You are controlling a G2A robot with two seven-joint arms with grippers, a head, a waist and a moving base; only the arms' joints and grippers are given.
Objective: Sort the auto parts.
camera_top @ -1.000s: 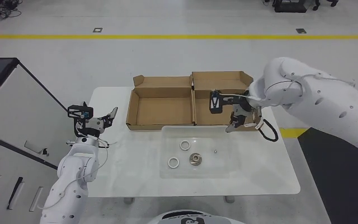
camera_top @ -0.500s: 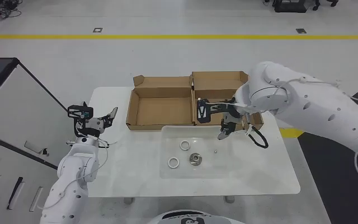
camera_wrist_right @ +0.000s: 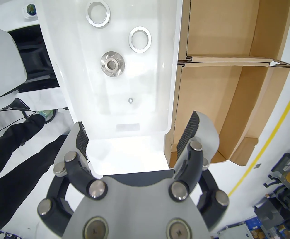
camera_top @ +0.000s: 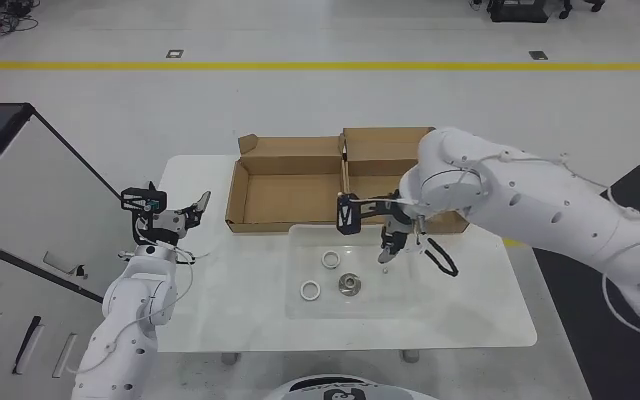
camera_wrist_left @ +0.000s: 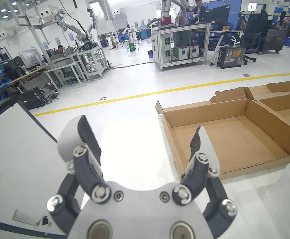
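Observation:
A white tray [camera_top: 300,240] on the table holds two metal rings [camera_top: 329,260] [camera_top: 311,291], a round metal hub [camera_top: 349,285] and a small nut [camera_top: 385,268]. My right gripper [camera_top: 388,250] hangs open high over the tray's right part. In the right wrist view the open gripper [camera_wrist_right: 138,122] frames the tray's end wall [camera_wrist_right: 126,135], with the nut [camera_wrist_right: 130,100], hub [camera_wrist_right: 112,64] and rings [camera_wrist_right: 140,39] [camera_wrist_right: 97,13] beyond. My left gripper [camera_top: 198,208] [camera_wrist_left: 140,125] is open and holds nothing, above the table's left edge.
Two open cardboard boxes [camera_top: 285,195] [camera_top: 390,160] stand side by side behind the tray, both empty as far as I see. The left box [camera_wrist_left: 226,140] lies to the right of the left gripper. White table [camera_top: 230,300] surface runs between the left arm and the tray.
The right arm has swung left from the right box's front edge to over the tray, its gripper staying open. The left arm has not moved.

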